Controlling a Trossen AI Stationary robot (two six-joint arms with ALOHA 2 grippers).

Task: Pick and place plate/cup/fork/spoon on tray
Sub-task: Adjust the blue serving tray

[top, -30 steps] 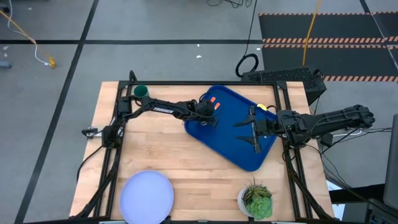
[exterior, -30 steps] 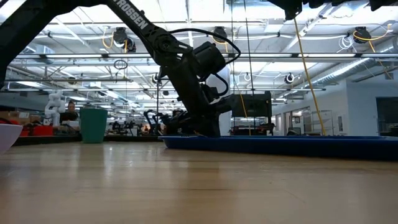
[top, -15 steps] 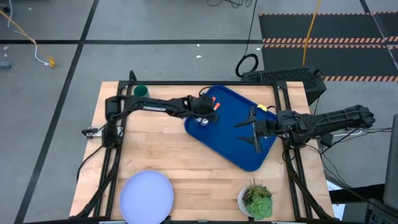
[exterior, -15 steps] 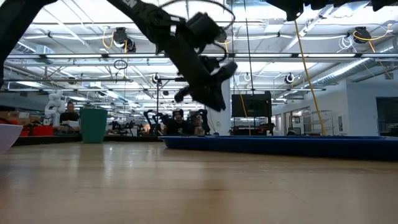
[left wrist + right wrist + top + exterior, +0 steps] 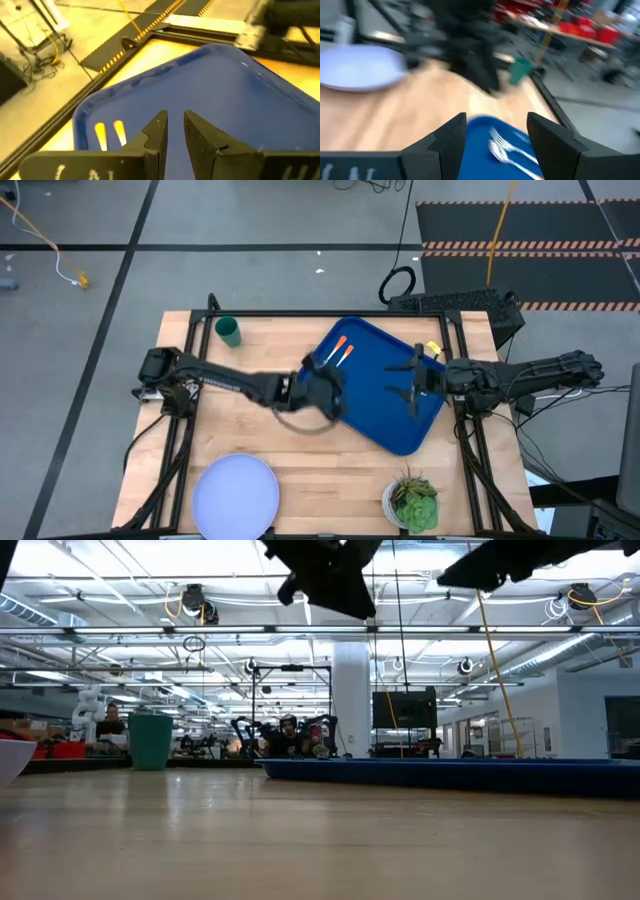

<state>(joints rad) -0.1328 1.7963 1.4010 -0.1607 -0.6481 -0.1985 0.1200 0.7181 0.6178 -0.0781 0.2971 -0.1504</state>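
Note:
The blue tray [image 5: 390,405] lies at an angle on the table's right half. The fork and spoon [image 5: 342,351] lie side by side in its far left corner, orange handles [image 5: 109,133] toward the rim and silver ends [image 5: 498,142] inward. The green cup [image 5: 229,330] stands at the far left. The pale plate [image 5: 235,494] lies at the near left edge. My left gripper [image 5: 336,382] hovers high over the tray's left edge, empty, with its fingers [image 5: 173,122] a small gap apart. My right gripper [image 5: 411,383] hovers over the tray's right part, half open [image 5: 497,127] and empty.
A white pot with a green plant [image 5: 412,502] stands at the near right, just in front of the tray's near corner. Bare wood lies between the plate, the cup and the tray. A dark frame runs along the table's left, far and right edges.
My left gripper has risen from the tray floor beside the fork and spoon. It has drawn back toward the table's near edge and now hangs high above the tray's left rim. The fork and spoon stay in the tray's far left corner.

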